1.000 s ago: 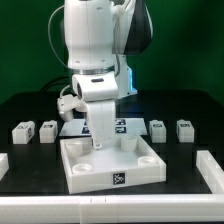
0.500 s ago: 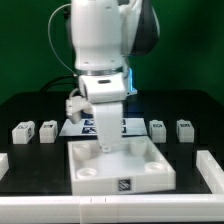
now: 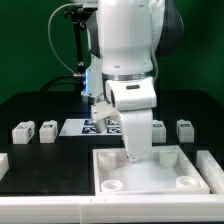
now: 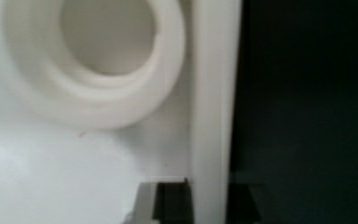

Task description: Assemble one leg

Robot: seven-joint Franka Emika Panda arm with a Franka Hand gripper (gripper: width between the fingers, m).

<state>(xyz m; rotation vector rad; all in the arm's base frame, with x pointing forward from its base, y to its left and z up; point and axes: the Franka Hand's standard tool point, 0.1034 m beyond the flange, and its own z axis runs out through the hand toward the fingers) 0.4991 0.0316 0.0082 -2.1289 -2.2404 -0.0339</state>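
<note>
My gripper (image 3: 134,156) is shut on the back wall of the large flat white square part (image 3: 150,178), which lies at the exterior view's front right. In the wrist view the dark fingers (image 4: 174,204) stand on either side of that part's thin wall (image 4: 211,110), with a round corner socket (image 4: 101,50) beside it. Two legs (image 3: 22,130) (image 3: 47,130), small white blocks with tags, lie at the exterior view's left. Two more legs lie at the right. The fourth leg is beside the third.
The marker board (image 3: 82,127) lies on the black table behind the square part. A white rail (image 3: 40,207) runs along the front, with white blocks at the left edge (image 3: 3,161) and the right edge (image 3: 214,166).
The arm and the square part in its grip have moved from the middle to the exterior view's right. The legs have not moved.
</note>
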